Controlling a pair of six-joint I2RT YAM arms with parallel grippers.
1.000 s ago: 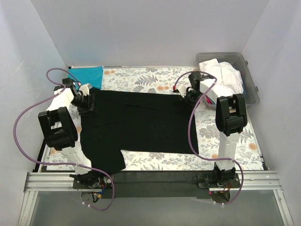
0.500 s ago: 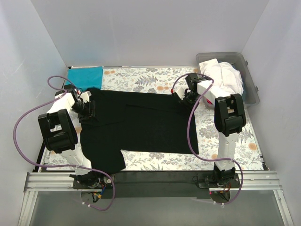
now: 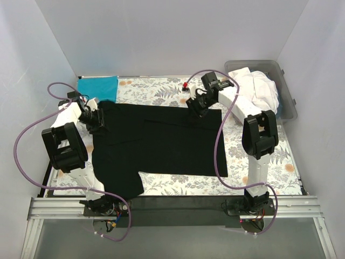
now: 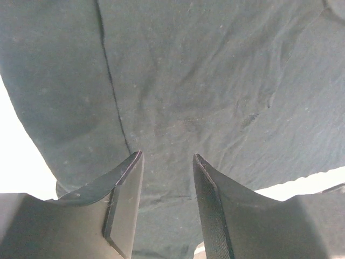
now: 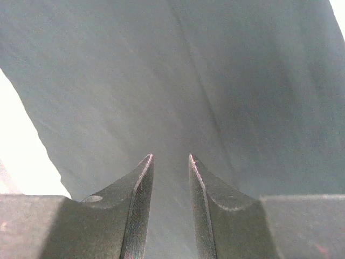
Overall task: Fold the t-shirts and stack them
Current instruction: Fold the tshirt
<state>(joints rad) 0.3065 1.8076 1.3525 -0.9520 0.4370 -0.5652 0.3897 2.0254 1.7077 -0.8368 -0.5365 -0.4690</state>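
Note:
A black t-shirt (image 3: 161,141) lies spread flat on the floral table cloth (image 3: 156,90). My left gripper (image 3: 97,116) hangs over its back left corner by the sleeve. In the left wrist view the left gripper (image 4: 167,155) is open, with black cloth (image 4: 215,81) showing below the gap. My right gripper (image 3: 197,105) is over the shirt's back edge, right of the middle. In its wrist view the right gripper (image 5: 170,156) is open a narrow way above smooth black cloth (image 5: 161,81). A folded teal t-shirt (image 3: 98,86) lies at the back left. A white t-shirt (image 3: 259,89) is bunched in the tub.
The clear grey plastic tub (image 3: 289,105) stands at the back right corner. White walls close in the table on three sides. Purple cables (image 3: 218,145) loop from both arms, the right one hanging over the shirt's right edge.
The right arm has swung left along the shirt's back edge, from its right corner towards the middle. The left gripper has barely moved at the sleeve corner.

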